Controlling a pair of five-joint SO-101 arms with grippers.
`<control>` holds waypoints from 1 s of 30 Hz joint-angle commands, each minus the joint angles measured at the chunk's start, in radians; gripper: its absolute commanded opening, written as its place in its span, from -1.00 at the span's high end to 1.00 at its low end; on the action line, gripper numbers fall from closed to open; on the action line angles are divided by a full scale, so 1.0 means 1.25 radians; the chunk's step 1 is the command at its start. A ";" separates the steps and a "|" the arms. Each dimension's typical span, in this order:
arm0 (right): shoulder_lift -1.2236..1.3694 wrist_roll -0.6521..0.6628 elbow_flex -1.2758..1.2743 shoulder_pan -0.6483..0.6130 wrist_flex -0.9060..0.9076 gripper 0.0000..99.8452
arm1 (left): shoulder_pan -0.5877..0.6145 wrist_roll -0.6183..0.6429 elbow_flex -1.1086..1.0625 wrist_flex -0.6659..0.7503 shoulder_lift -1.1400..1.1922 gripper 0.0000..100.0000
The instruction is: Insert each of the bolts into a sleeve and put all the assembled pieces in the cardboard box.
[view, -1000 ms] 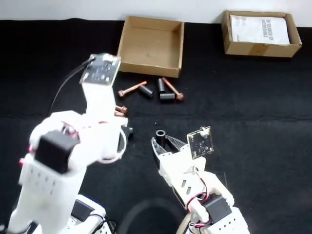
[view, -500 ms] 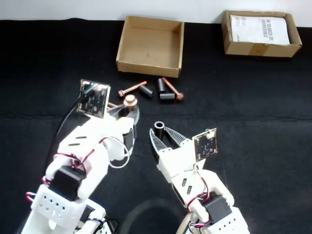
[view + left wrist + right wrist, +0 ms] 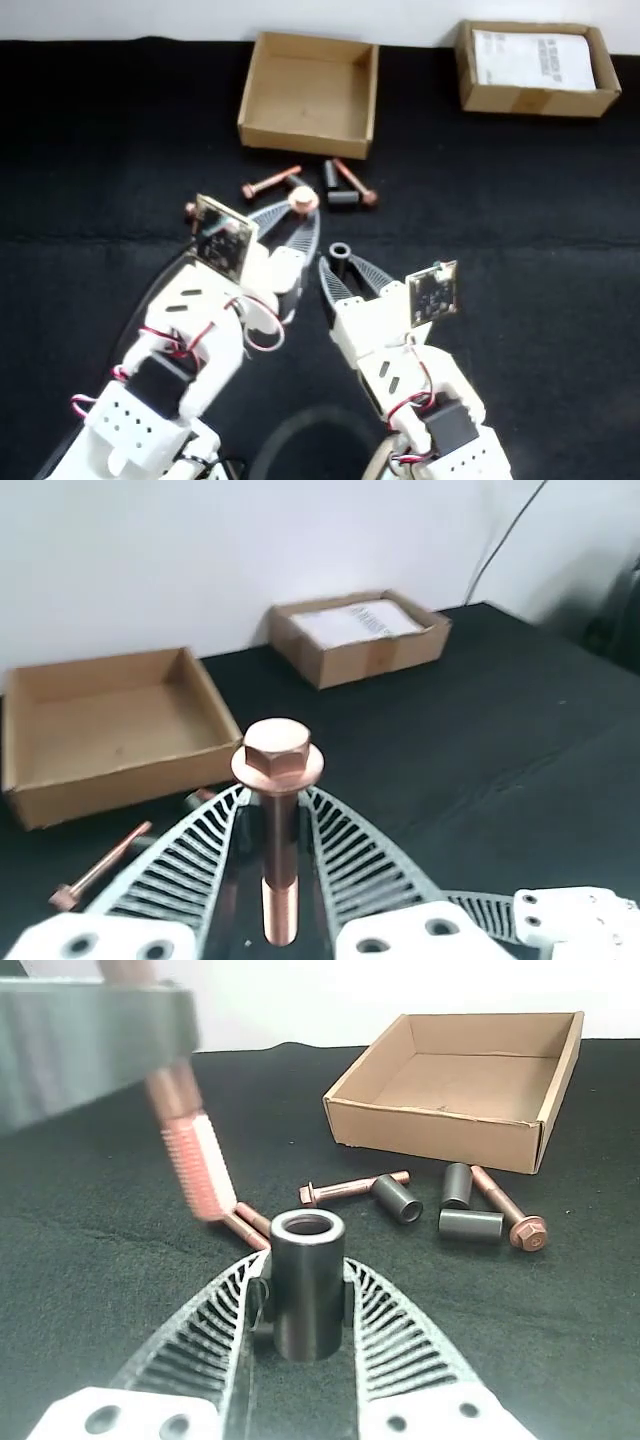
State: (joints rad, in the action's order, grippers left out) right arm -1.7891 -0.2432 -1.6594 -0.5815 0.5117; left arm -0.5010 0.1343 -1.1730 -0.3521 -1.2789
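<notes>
My left gripper (image 3: 300, 215) is shut on a copper bolt (image 3: 303, 200), held upright with its hex head on top (image 3: 277, 761). Just to its right, my right gripper (image 3: 341, 262) is shut on a black sleeve (image 3: 340, 251), which stands upright with its open bore facing up (image 3: 308, 1282). In the right wrist view the held bolt's threaded end (image 3: 192, 1155) hangs beside and above the sleeve, apart from it. The open cardboard box (image 3: 310, 95) sits at the back. In front of it lie loose bolts (image 3: 270, 182) (image 3: 355, 183) and sleeves (image 3: 330, 175) (image 3: 343, 198).
A second cardboard box (image 3: 535, 70) holding a printed sheet stands at the back right. Another copper bolt (image 3: 190, 210) lies left of my left arm's camera board. The black cloth to the right of the arms is bare.
My left arm has swung in from the left with the bolt, bringing it close beside the sleeve. My right gripper has carried the sleeve a little farther from its base.
</notes>
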 commanded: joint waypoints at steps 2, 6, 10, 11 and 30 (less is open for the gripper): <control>0.001 -0.001 -0.120 0.012 -0.013 0.99 | -0.047 -0.020 0.003 0.130 -0.014 0.98; 0.001 -0.001 -0.120 0.012 -0.013 0.99 | -0.064 -0.065 0.004 0.136 -0.015 0.98; 0.001 -0.001 -0.120 0.012 -0.013 0.99 | -0.073 -0.066 -0.002 0.139 -0.013 0.98; 0.001 -0.001 -0.120 0.012 -0.013 0.99 | -0.080 -0.066 -0.003 0.139 -0.013 0.98; -0.006 -0.001 -0.120 0.017 -0.013 0.99 | -0.083 -0.064 -0.014 0.275 0.174 0.98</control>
State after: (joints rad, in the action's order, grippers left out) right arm -1.7875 -0.2432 -1.6594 -0.5738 0.5117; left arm -0.6007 0.0591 -1.2359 -0.0269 -1.0733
